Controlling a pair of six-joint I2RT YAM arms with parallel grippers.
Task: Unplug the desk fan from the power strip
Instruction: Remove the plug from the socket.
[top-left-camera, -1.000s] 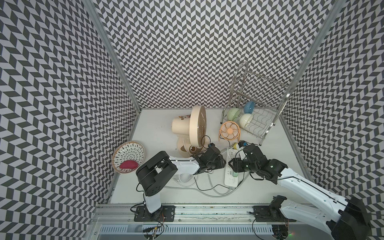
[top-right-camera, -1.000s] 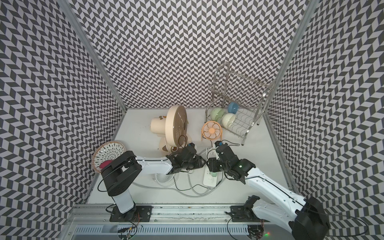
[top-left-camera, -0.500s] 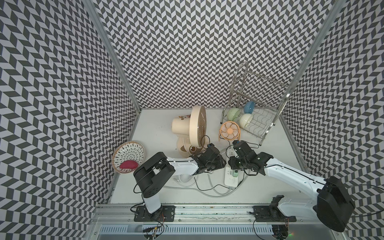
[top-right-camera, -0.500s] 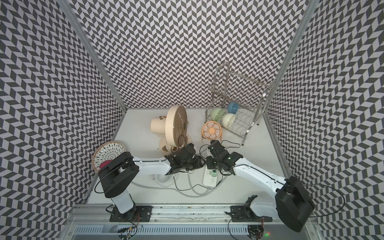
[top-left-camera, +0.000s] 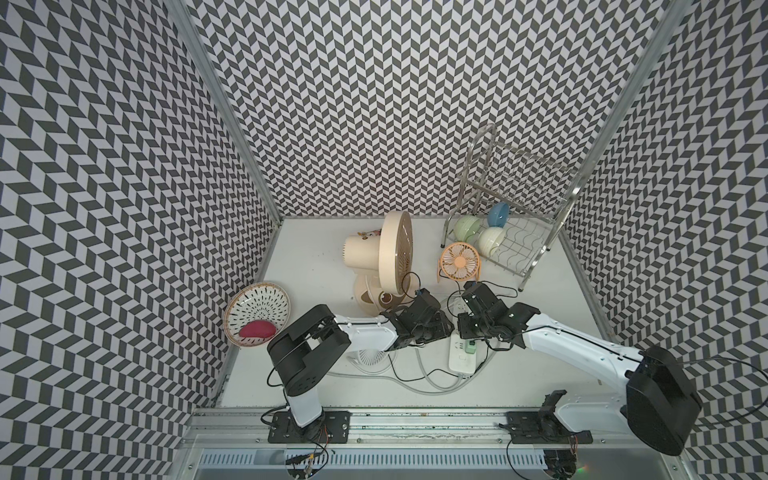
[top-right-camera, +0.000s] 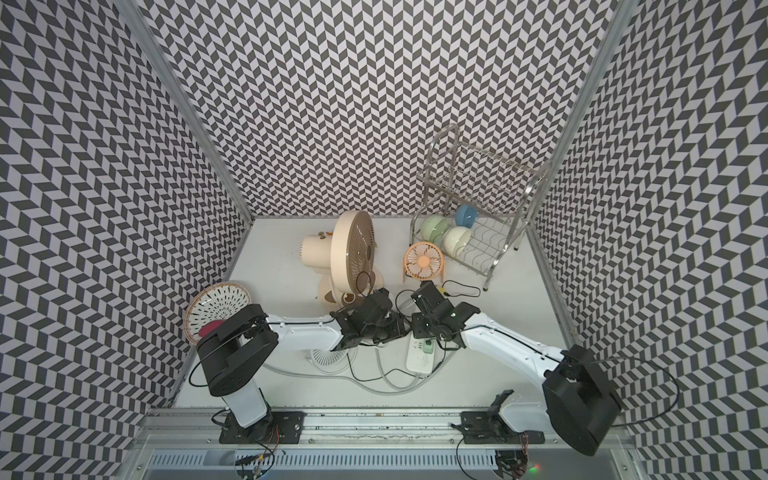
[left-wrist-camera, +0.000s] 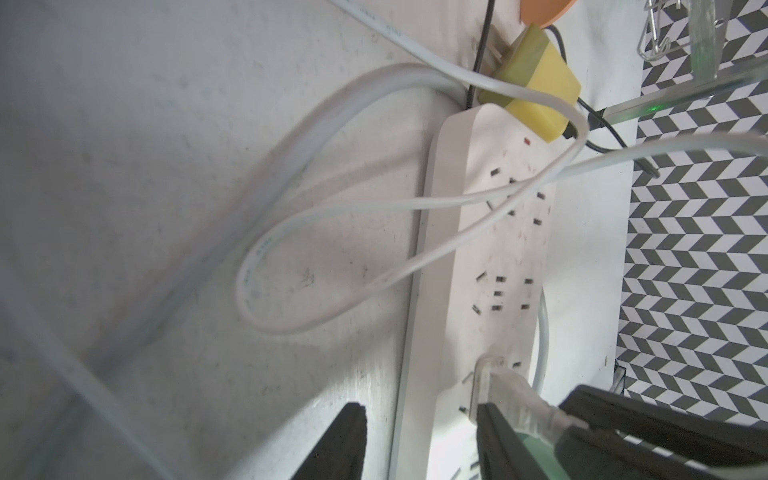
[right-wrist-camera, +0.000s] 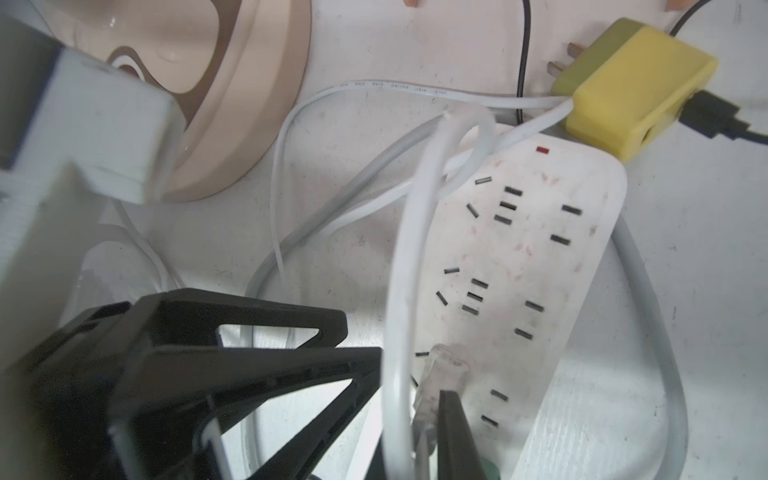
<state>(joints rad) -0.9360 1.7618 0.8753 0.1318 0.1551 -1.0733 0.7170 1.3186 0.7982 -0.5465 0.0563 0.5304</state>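
Both top views: power strip (top-left-camera: 462, 361) lies front-centre on the table (top-left-camera: 316, 257); both arms reach low, left gripper (top-left-camera: 446, 332) and right gripper (top-left-camera: 464, 333) meeting over it. Left wrist: left jaws part-open astride the strip's edge. Right wrist: white plug (right-wrist-camera: 441, 370), hidden from above, pinched by the closed right gripper
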